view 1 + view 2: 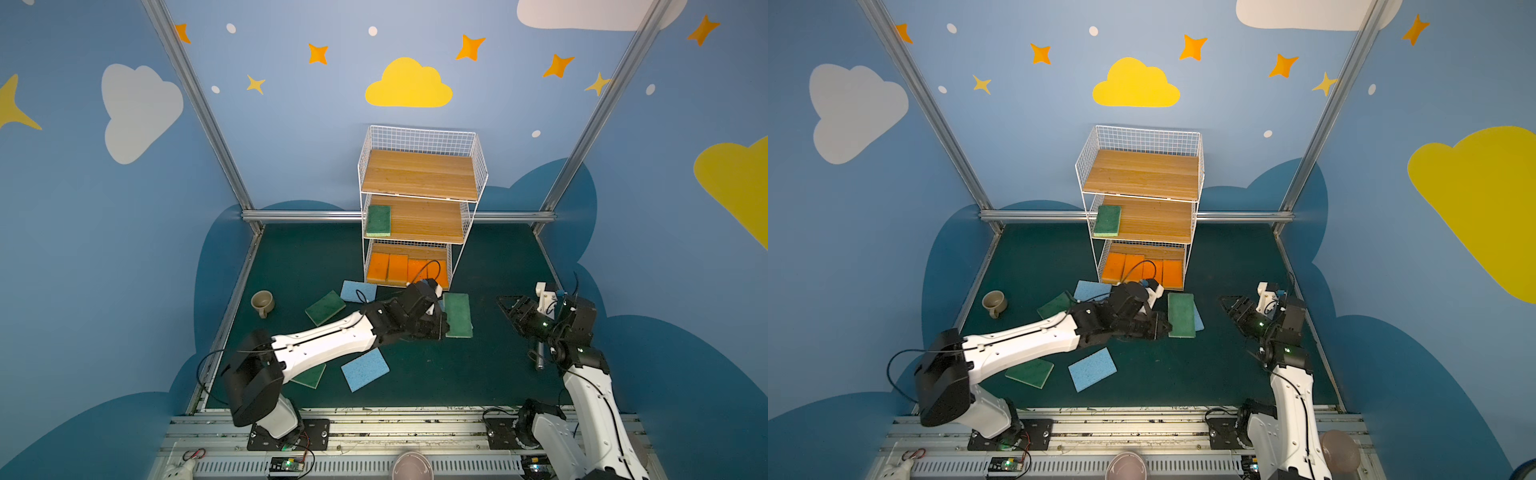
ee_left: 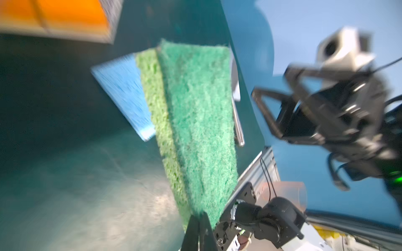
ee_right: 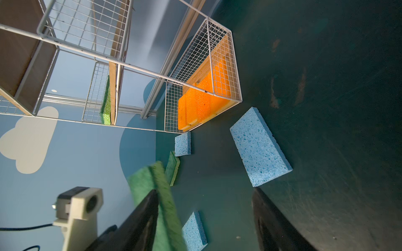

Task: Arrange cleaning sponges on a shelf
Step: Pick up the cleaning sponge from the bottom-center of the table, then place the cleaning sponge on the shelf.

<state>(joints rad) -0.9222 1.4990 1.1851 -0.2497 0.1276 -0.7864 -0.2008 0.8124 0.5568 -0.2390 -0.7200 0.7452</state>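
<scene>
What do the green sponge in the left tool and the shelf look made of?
The green sponge: a dark, fuzzy fibrous scouring face bonded to pale-green porous foam, both matte; the pitted side edge shows it. The shelf: light planks with grain lines, wood or wood-look laminate; frame of thin white grid wire, probably coated metal.

Shelf [image 1: 419,174] white wire, wood planks; orange sponges [image 1: 388,268], dark green sponge [image 1: 457,313], light blue sponge [image 1: 365,370]
</scene>
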